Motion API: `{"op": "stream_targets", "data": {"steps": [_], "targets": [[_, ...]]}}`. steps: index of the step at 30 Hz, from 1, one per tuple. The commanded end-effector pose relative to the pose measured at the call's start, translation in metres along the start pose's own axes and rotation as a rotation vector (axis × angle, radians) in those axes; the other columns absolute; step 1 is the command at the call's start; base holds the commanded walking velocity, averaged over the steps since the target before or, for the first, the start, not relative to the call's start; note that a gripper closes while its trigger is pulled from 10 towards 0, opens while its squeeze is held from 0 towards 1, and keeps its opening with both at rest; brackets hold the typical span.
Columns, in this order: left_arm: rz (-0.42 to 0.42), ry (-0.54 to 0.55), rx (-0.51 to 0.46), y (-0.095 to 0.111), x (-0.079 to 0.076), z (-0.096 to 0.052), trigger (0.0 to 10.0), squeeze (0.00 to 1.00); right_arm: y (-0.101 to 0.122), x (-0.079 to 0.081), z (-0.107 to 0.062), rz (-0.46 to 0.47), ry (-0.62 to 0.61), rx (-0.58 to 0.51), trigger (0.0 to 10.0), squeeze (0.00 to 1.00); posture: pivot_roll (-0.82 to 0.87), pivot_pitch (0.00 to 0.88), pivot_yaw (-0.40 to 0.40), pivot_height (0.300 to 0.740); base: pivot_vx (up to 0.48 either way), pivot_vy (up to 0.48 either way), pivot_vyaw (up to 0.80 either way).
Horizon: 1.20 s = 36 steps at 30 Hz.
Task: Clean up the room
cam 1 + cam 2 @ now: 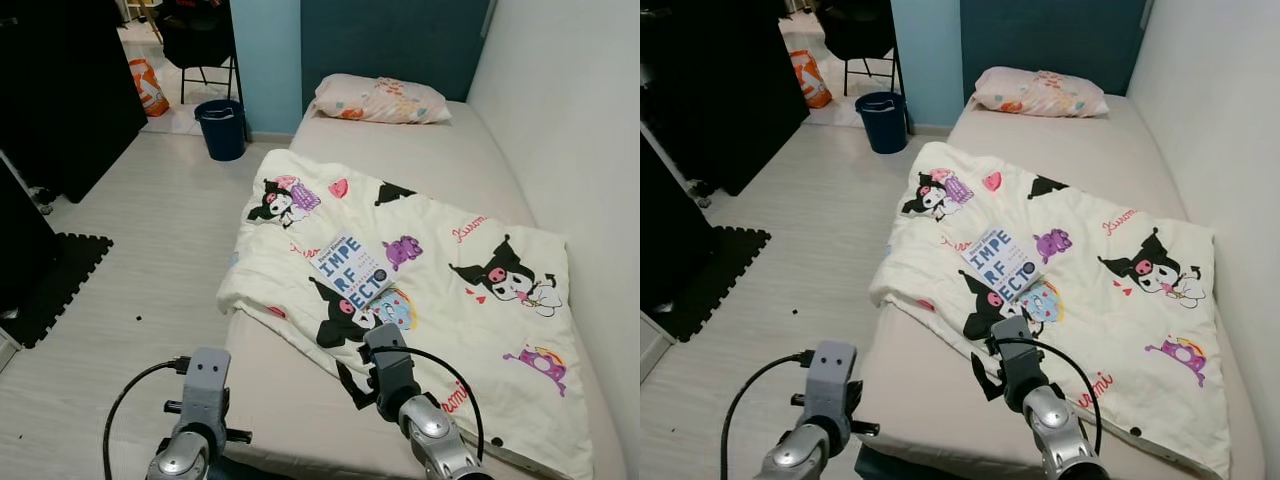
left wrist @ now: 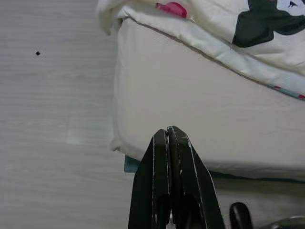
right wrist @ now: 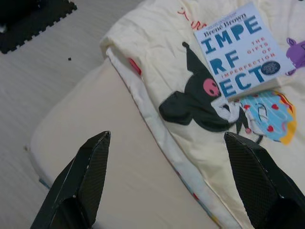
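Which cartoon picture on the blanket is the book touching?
The black-hooded one just under the book, beside the blue patch; the others lie farther off.

The book (image 3: 243, 47) lying on the blanket (image 1: 470, 300) reads "Brené Brown" in small dark type at the top of its cover, with big blue letters "IMPE", "RF", "ECT" stacked beneath, and "THE GIFTS OF IMPERFECTION" in small red capitals beside them. Red script on the blanket near the wall seems to say "Kuromi".
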<state>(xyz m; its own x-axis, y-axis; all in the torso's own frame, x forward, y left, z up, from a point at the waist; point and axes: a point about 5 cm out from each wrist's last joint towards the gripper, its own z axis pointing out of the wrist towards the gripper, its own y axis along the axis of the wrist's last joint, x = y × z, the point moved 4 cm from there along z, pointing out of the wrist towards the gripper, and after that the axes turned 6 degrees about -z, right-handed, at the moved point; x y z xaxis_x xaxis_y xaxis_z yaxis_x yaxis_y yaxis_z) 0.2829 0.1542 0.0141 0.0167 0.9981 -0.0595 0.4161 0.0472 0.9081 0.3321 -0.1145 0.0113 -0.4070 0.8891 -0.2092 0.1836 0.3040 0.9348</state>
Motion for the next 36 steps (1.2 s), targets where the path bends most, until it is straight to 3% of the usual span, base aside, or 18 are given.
{"op": "stream_targets", "data": {"steps": [1, 10, 20, 36], "targets": [[-0.012, -0.003, 0.032, -0.0087, -0.0011, -0.0014, 10.0, 0.00, -0.0075, -0.0012, -0.0030, 0.011, -0.006, 0.026, 10.0, 0.00, 0.00, 0.133, -0.005, 0.740, 0.000, -0.330, 0.00], [-0.020, -0.003, 0.033, -0.0091, -0.0023, -0.0012, 10.0, 0.00, -0.0066, -0.0025, -0.0024, 0.011, -0.006, 0.025, 10.0, 0.00, -0.01, 0.135, -0.012, 0.740, 0.000, -0.327, 0.00], [-0.041, 0.023, 0.032, -0.0102, 0.0042, -0.0028, 10.0, 0.00, -0.0044, -0.0014, -0.0007, 0.010, 0.000, 0.022, 10.0, 0.00, 0.00, 0.139, -0.016, 0.740, 0.000, 0.000, 0.00], [-0.024, 0.001, 0.028, -0.0096, 0.0010, -0.0022, 10.0, 0.00, -0.0055, -0.0047, -0.0017, 0.013, -0.021, 0.025, 10.0, 0.00, -0.01, 0.140, -0.009, 0.740, 0.000, 0.000, 0.00]]}}
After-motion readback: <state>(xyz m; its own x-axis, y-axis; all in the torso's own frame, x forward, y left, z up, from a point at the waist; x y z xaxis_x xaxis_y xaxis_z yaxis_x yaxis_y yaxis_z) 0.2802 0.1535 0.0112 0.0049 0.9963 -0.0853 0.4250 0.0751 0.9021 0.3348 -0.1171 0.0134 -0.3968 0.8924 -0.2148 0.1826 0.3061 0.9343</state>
